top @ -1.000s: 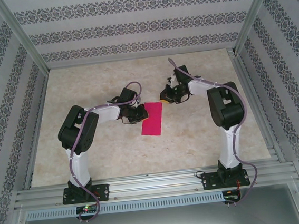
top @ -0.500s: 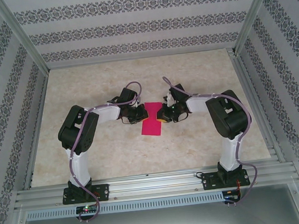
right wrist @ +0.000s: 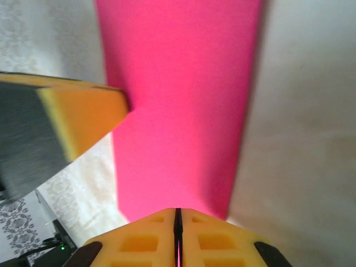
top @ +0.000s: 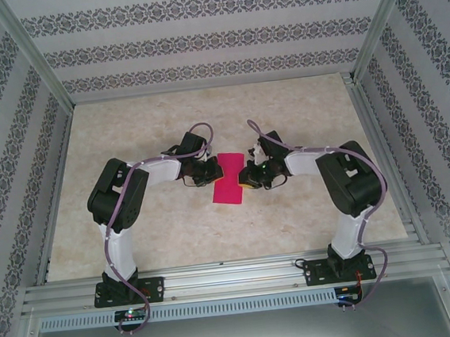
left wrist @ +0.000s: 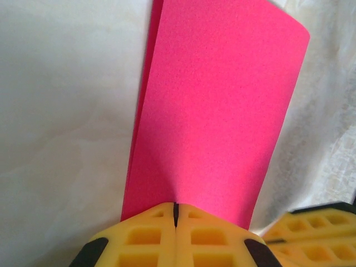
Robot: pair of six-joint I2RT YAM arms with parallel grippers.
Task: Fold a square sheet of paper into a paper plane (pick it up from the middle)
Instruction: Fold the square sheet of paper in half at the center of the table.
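The square sheet of paper (top: 227, 178) lies on the table as a narrow pink rectangle, folded in two, between both grippers. My left gripper (top: 212, 172) is shut, its yellow tips (left wrist: 176, 204) on the paper's (left wrist: 217, 111) left long edge, where the two layers gape slightly. Most likely some paper is pinched in it. My right gripper (top: 244, 176) is slightly open, tips (right wrist: 178, 210) over the right edge of the paper (right wrist: 178, 100), with pink showing through the thin slit. The left gripper's finger (right wrist: 83, 111) shows across the sheet in the right wrist view.
The marble-patterned table (top: 165, 126) is boxed in by patterned walls and an aluminium frame (top: 219, 276) along the near edge. Both arms are bent inward over the middle of the table, wrists close together.
The right gripper has swung down and left from behind the paper to its right edge. The left gripper and the paper have stayed put.
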